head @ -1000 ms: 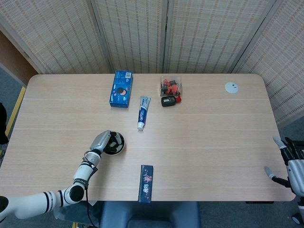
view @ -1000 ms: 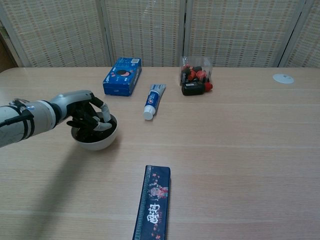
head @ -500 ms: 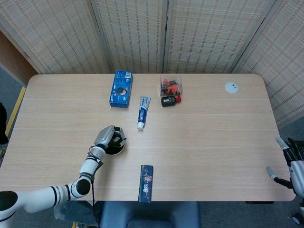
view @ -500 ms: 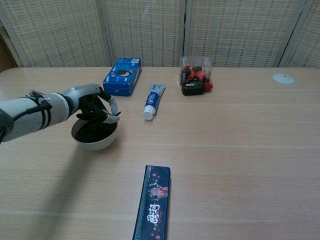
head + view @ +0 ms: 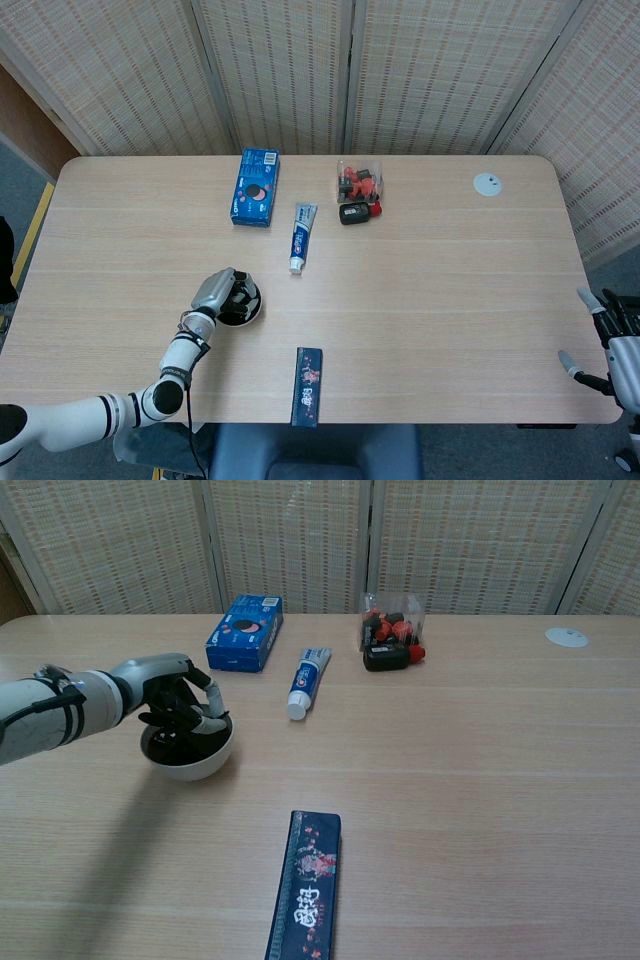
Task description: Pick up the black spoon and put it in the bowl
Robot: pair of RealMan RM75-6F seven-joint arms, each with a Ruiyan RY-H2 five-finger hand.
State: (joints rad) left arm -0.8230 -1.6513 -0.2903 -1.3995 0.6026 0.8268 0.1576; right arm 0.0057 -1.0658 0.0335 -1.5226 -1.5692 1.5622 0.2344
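The left hand [image 5: 175,700] is right over the white bowl [image 5: 190,752], with its fingers [image 5: 210,718] curled down into the bowl. The inside of the bowl looks dark. The black spoon cannot be told apart from the dark fingers and the dark inside of the bowl, so I cannot tell if the fingers are grasping it or have let it go. From the head view, the left hand [image 5: 218,294] covers much of the bowl [image 5: 248,306].

The bowl sits on the wooden tabletop [image 5: 480,770], toward the left side. Behind it lies a blue box [image 5: 245,632]. Next to the box is a tube of toothpaste [image 5: 306,681], lying flat. Farther right is a clear box with red and black things [image 5: 391,630] in it, and a dark thing with a red end [image 5: 388,656] lies just in front of that. A small white round disc [image 5: 566,637] lies far to the right. A long dark blue box [image 5: 307,885] lies near the front edge.

The right hand [image 5: 615,345] shows only in the head view, off the right edge of the tabletop. Its fingers [image 5: 589,302] are spread apart and hold nothing.
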